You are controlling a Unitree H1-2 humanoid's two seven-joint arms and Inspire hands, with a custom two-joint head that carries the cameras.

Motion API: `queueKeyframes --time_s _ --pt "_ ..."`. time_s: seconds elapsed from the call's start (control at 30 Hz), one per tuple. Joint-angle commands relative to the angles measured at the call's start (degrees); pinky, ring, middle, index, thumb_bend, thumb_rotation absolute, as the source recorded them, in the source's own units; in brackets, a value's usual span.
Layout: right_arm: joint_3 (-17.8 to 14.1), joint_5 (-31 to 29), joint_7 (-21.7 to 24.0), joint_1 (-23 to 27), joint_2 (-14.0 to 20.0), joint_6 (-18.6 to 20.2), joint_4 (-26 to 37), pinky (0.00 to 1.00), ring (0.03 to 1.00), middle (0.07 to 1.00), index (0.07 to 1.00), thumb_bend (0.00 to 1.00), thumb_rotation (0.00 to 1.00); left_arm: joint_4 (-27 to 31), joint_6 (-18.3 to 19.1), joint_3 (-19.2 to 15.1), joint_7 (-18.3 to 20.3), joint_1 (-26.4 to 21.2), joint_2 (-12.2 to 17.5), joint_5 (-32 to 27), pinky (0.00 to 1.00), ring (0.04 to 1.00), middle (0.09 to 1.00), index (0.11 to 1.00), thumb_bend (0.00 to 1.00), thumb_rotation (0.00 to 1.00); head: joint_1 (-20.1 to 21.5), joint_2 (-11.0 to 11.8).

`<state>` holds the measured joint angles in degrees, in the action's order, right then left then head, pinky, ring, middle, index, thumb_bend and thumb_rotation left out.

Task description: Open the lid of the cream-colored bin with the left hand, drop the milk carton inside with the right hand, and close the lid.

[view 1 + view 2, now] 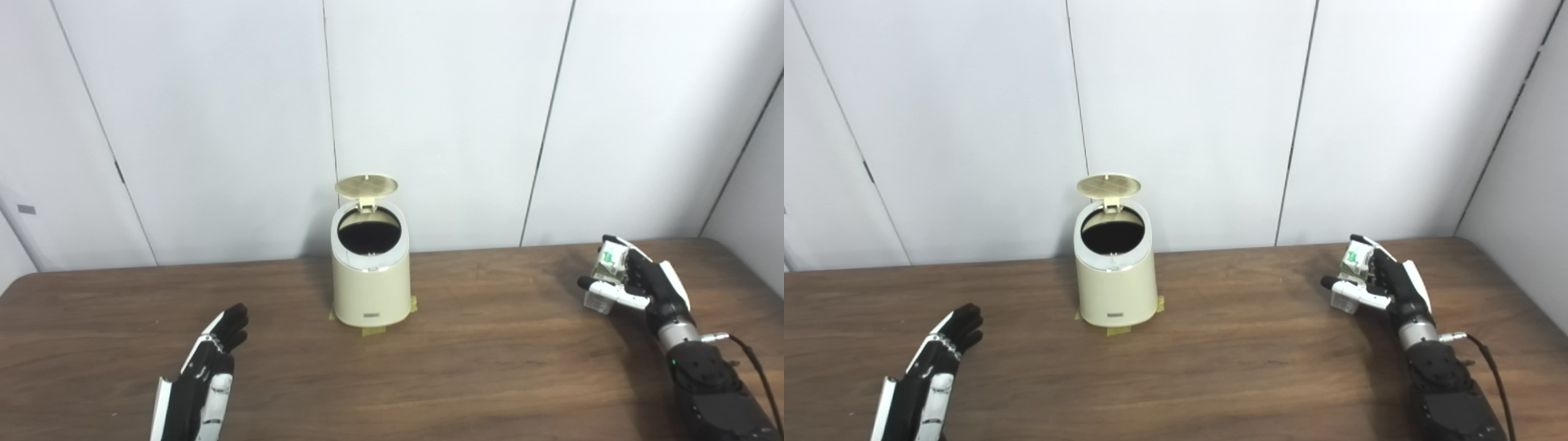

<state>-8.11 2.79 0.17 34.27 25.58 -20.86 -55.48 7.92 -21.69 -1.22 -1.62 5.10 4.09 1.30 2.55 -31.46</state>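
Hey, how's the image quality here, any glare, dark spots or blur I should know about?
Left eye view: even soft light, no glare on the table; the bin interior reads black. Right eye view: the milk carton at the right hand looks soft, print unreadable; the left hand is cropped at the bottom edge.

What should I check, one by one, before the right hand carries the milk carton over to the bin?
1. Lid open: ok, it stands upright behind the bin's mouth.
2. Bin opening unobstructed: ok, the dark mouth shows nothing across it.
3. Milk carton held: not yet, the right hand is still closing around it, at the table's right side.
4. Grip firm enough to lift: cannot tell from these views.
5. Left hand out of the way: ok, it is open, low at the front left, apart from the bin.
6. Path across the table to the bin: ok, nothing lies between.
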Motion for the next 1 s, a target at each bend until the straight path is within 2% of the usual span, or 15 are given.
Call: queueKeyframes --time_s 0.0,0.17,0.3,0.53,0.7,0.73,0.87,0.9,0.97 --pt "0.0 -0.35 -0.36 3.69 2.47 -2.63 0.69 0.69 0.76 0.793 0.819 1.0 0.33 0.66 -2.58 0.12 -0.25 2.31 -0.89 1.02 0.85 0.878 0.875 0.85 0.41 0.79 0.05 -0.03" --pt "0.2 -0.84 -0.27 4.73 2.68 -2.35 -1.22 0.7 0.758 0.778 0.804 0.99 0.3 0.07 -3.36 0.09 -0.4 2.31 -0.86 1.35 0.84 0.872 0.873 0.847 0.45 0.79 0.05 -0.03" --pt "-0.09 -1.81 0.19 5.06 2.59 -2.91 -2.01 0.66 0.721 0.752 0.771 0.98 0.24 0.32 -3.02 0.16 -0.23 2.44 -0.75 1.27 0.85 0.877 0.877 0.852 0.46 0.8 0.05 -0.03" --pt "-1.59 -3.0 -2.61 3.2 1.64 -0.19 2.27 0.58 0.659 0.698 0.724 1.0 0.21 0.6 -2.74 0.14 -0.19 2.64 -0.73 1.23 0.84 0.869 0.872 0.85 0.44 0.8 0.23 -0.19" --pt "-1.96 -1.85 -6.33 1.91 0.94 0.17 5.2 0.55 0.624 0.658 0.685 0.94 0.22 0.46 -3.07 0.21 0.15 2.61 -0.46 0.79 0.84 0.867 0.872 0.853 0.44 0.78 0.46 -0.31" --pt "-1.81 -1.26 -7.16 1.64 0.9 0.03 5.76 0.55 0.62 0.65 0.659 0.88 0.22 0.44 -3.11 0.18 0.11 2.61 -0.46 0.96 0.83 0.863 0.869 0.849 0.44 0.78 0.46 -0.31" --pt "-1.83 -0.67 -8.79 1.12 0.59 -1.54 6.28 0.49 0.56 0.597 0.601 0.8 0.17 0.79 -2.89 0.11 -0.14 2.66 -0.63 1.57 0.81 0.853 0.862 0.842 0.45 0.79 0.35 -0.29" --pt "-1.76 -0.53 -9.04 1.16 0.58 -2.21 5.88 0.46 0.525 0.561 0.545 0.67 0.16 0.85 -2.85 0.12 -0.11 2.67 -0.63 1.5 0.82 0.854 0.863 0.843 0.46 0.79 0.35 -0.29" --pt "-1.49 0.43 -10.34 1.1 0.51 -2.5 5.64 0.42 0.484 0.522 0.499 0.55 0.14 0.83 -2.79 0.12 -0.04 2.66 -0.57 1.32 0.82 0.856 0.865 0.844 0.47 0.78 0.35 -0.32"
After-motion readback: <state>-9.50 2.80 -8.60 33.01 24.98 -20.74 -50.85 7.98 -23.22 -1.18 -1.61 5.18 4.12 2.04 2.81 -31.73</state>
